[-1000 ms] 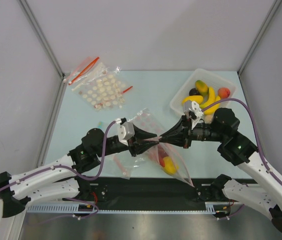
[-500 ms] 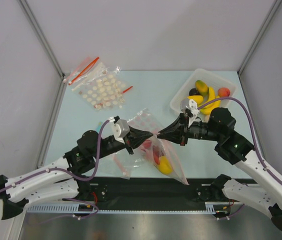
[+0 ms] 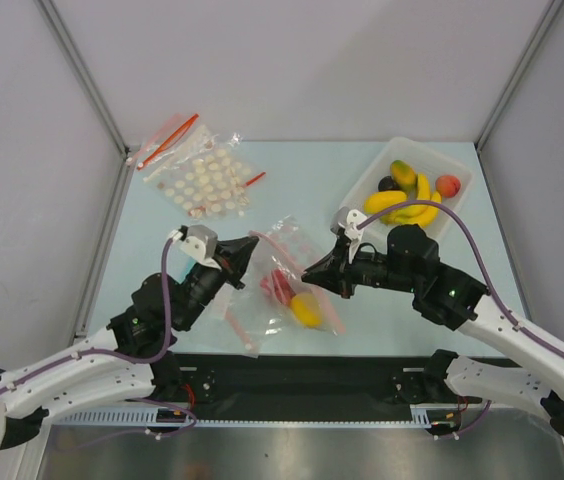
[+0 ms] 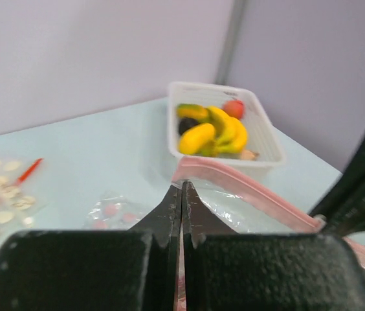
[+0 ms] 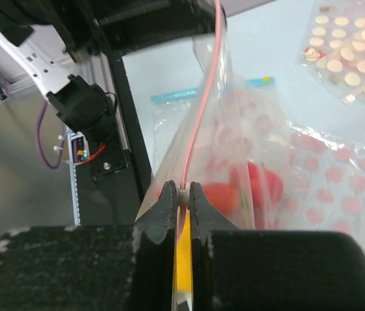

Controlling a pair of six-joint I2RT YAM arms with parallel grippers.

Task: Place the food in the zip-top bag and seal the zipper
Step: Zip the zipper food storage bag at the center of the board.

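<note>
We find that within the last second the two grippers, which met at one point on the bag's mouth, have drawn apart along it; the left gripper (image 3: pixel 250 245) has gone toward the left edge of the tabletop (image 3: pixel 162 250), and the right gripper (image 3: pixel 310 272) has followed the bag leftward. Both have their fingers pressed together on the zipper (image 5: pixel 203 110); the right wrist view shows the strip pinched plainly, while the left appears to grip its end. The zip-top bag (image 3: pixel 292 290) now sits near the middle of the near edge, with red and yellow food (image 3: pixel 305 309) inside. We judge that a sealing pass is under way; whether the strip has closed cannot be confirmed. More pieces lie in the white tray (image 3: pixel 459 168) at the far right corner.
</note>
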